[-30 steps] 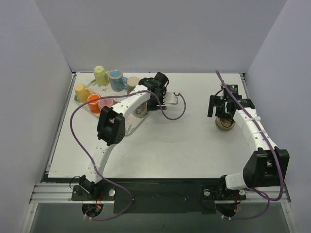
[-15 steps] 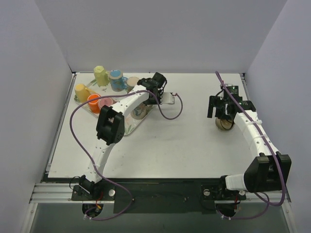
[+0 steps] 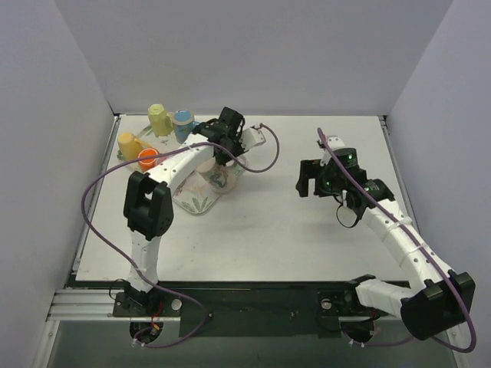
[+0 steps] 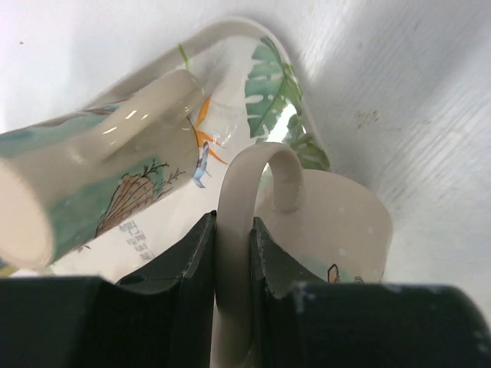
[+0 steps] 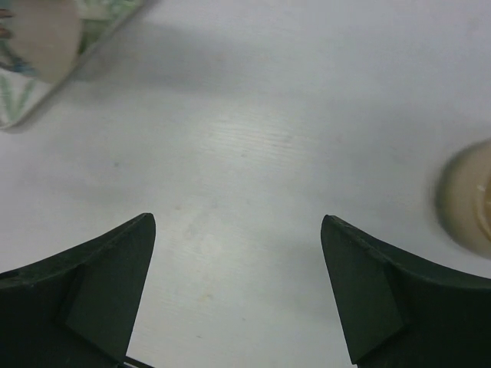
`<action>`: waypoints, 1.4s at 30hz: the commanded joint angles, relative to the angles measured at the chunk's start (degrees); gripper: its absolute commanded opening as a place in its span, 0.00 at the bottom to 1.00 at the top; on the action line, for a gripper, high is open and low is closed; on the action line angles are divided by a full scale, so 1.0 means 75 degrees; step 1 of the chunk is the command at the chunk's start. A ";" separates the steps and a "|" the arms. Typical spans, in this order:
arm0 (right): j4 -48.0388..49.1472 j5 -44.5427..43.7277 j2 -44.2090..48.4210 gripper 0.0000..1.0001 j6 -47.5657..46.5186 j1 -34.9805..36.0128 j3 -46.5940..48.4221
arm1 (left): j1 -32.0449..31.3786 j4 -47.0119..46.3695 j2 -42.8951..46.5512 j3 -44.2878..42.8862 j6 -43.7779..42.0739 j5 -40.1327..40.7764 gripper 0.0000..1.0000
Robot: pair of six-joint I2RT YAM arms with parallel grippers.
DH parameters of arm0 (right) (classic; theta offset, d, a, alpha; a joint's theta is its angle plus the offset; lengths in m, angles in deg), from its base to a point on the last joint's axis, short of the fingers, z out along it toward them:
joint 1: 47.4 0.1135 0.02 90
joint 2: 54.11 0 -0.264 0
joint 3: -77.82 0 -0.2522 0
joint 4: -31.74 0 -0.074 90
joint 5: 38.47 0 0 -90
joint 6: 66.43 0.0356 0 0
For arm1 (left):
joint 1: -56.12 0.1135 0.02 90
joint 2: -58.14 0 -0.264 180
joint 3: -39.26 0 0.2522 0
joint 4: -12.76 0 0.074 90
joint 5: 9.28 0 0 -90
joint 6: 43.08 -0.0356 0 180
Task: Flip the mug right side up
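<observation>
A cream mug [image 4: 337, 222] with a printed pattern is held just above the leaf-patterned tray [image 4: 285, 107]. Its looped handle [image 4: 261, 157] runs between the jaws of my left gripper [image 4: 232, 230], which is shut on it. From above, the left gripper [image 3: 221, 159] hangs over this mug [image 3: 217, 179] at the tray's [image 3: 192, 201] far end. A second patterned mug [image 4: 100, 184] stands upside down just to the left. My right gripper [image 5: 238, 220] stands open over bare table, at the table's middle right [image 3: 313, 180].
A beige mug [image 5: 468, 199] sits on the table at the right edge of the right wrist view. Two yellow cups [image 3: 159, 117] [image 3: 129, 143], a blue one [image 3: 182, 124] and an orange one [image 3: 148, 159] cluster at the back left. Grey walls surround the table.
The left gripper has closed on the mug's handle and the left arm has swung left. The right arm has moved left, away from the beige mug, still open.
</observation>
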 commanded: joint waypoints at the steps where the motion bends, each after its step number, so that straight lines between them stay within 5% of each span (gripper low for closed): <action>1: 0.2276 0.0936 0.0411 0.84 0.0811 0.1030 -0.0699 | 0.0297 -0.0728 0.1357 -0.0371 0.1783 -0.1366 0.00; 6: 0.6677 0.1722 -0.0195 0.84 0.3269 0.1477 -0.1732 | 0.0719 -0.0668 0.1789 -0.0173 0.2824 -0.2666 0.00; 8: 0.7514 0.1969 -0.0524 0.84 0.4078 0.1595 -0.1862 | 0.1012 -0.0809 0.2094 0.0015 0.3573 -0.4104 0.00; 14: 0.9064 0.1585 -0.0292 0.84 0.5722 0.2157 -0.2330 | 0.1084 -0.0107 0.2552 -0.0465 0.4409 -0.5609 0.00; 24: 0.9581 0.1325 -0.0549 0.75 0.6239 0.2732 -0.2178 | 0.0896 0.0069 0.2834 -0.0583 0.4797 -0.6700 0.00; 27: 1.0165 0.1512 -0.0561 0.56 0.6146 0.2814 -0.2237 | 0.0779 -0.0070 0.3021 -0.0267 0.4831 -0.6841 0.00; 28: 1.0179 0.1617 -0.0573 0.40 0.6099 0.2872 -0.2109 | 0.0663 -0.0129 0.3068 -0.0045 0.4831 -0.6876 0.00; 30: 1.0074 0.1909 -0.0655 0.14 0.5865 0.2954 -0.1829 | 0.0556 -0.0212 0.3150 0.0085 0.4843 -0.6970 0.00; 32: 0.9759 0.1982 -0.0643 0.00 0.5701 0.2943 -0.1768 | 0.0638 -0.0294 0.3186 0.0039 0.4983 -0.6994 0.00; 34: 0.8676 0.1713 -0.0305 0.00 0.5014 0.2885 -0.1803 | 0.0836 -0.0411 0.3197 -0.0031 0.5077 -0.6784 0.14; 35: 0.8006 0.1294 -0.0002 0.00 0.4684 0.2861 -0.1664 | 0.1011 -0.0527 0.3209 -0.0043 0.5078 -0.6528 0.43; 37: 0.5687 0.0464 0.0385 0.00 0.3490 0.2907 -0.1279 | 0.1258 -0.0610 0.3221 -0.0043 0.5031 -0.5839 0.77; 42: 0.1598 -0.1848 0.0541 0.00 0.1801 0.2628 -0.0305 | 0.1364 -0.0552 0.3314 -0.0172 0.3769 -0.3259 0.83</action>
